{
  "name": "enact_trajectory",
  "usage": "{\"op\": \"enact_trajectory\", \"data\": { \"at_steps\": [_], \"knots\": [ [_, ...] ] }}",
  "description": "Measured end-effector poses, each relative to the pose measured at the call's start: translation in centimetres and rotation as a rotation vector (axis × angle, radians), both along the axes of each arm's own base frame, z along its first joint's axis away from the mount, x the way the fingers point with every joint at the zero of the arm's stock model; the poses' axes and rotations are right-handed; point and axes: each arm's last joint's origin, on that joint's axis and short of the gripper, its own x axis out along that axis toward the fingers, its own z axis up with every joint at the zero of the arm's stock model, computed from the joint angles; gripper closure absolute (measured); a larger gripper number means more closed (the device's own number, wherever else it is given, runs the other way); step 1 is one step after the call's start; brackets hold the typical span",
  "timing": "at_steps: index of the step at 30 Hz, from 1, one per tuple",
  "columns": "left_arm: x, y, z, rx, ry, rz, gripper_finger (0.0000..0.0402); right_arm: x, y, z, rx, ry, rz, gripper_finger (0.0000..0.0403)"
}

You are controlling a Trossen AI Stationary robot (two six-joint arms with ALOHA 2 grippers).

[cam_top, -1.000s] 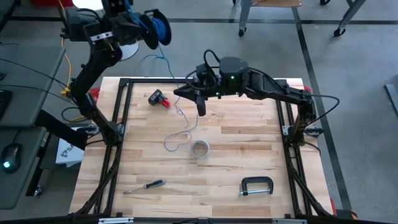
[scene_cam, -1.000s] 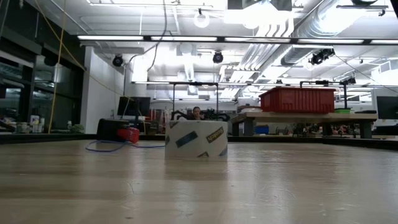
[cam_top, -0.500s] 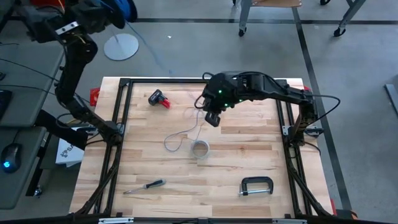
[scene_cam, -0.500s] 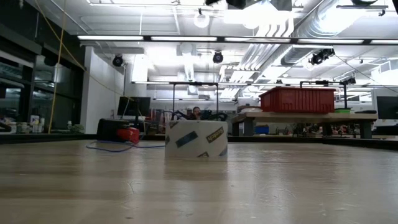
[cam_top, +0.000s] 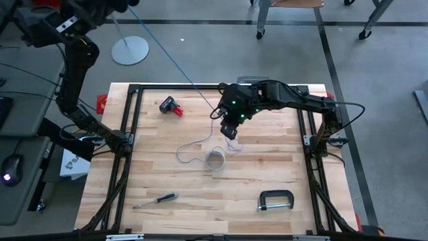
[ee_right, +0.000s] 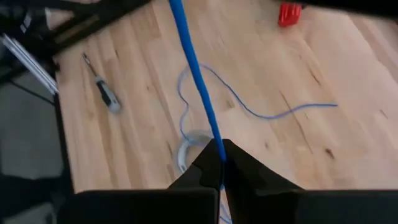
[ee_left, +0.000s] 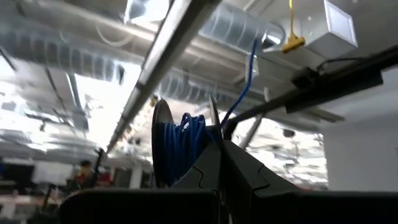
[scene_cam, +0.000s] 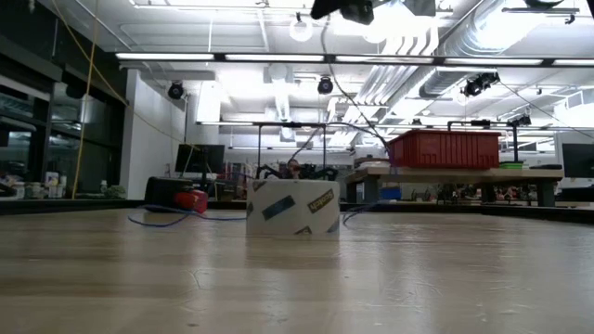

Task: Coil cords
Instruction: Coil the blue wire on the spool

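Pincers | right pincer (ee_right: pixel 219 163) clamped on blue cord (ee_right: pixel 198 81) | left pincer (ee_left: pixel 221 163) closed beside blue coil (ee_left: pixel 181 144)

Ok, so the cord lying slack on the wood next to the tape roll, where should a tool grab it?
Take the cord at its slack loop left of the tape roll, coming straight down with fingers across the strand. It is thin and lies flat on the table, so a side approach would probably slide over it. The loop sits clear of the roll and of the right tool.
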Motion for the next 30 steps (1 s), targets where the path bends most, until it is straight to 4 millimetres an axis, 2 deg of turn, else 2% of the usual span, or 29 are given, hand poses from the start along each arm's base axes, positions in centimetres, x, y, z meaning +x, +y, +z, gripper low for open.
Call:
{"op": "enact_trajectory", "data": {
  "at_steps": [7,9,12,18,21,25,30],
  "knots": [
    [-0.1,0.2,0.1,-0.032,-0.063,0.053,0.0401,0.7,0.0,0.6,0.037,-0.091,-0.04,0.0399],
    [-0.2,0.2,0.2,-0.047,-0.09,0.065,0.0401,0.8,0.0,0.7,0.046,-0.104,-0.034,0.0383],
    [-0.3,0.1,0.4,-0.082,-0.133,0.075,0.0401,1.7,0.1,1.4,0.048,-0.214,-0.026,0.0342],
    [-0.3,-0.2,0.5,-0.116,-0.158,0.033,0.0401,2.5,0.9,4.7,-0.098,-0.476,0.032,0.0242],
    [-0.5,-0.5,0.5,-0.09,-0.14,0.026,0.0401,2.5,0.6,6.2,-0.237,-0.558,0.014,0.0203],
    [0.0,-0.6,0.3,-0.049,-0.068,-0.015,0.0401,2.5,-0.2,8.8,-0.38,-0.741,0.008,0.0187],
    [1.8,-0.8,-0.2,-0.044,-0.014,-0.064,0.0401,2.4,-2.1,11.5,-0.363,-1.022,-0.02,0.0189]
  ]
}}
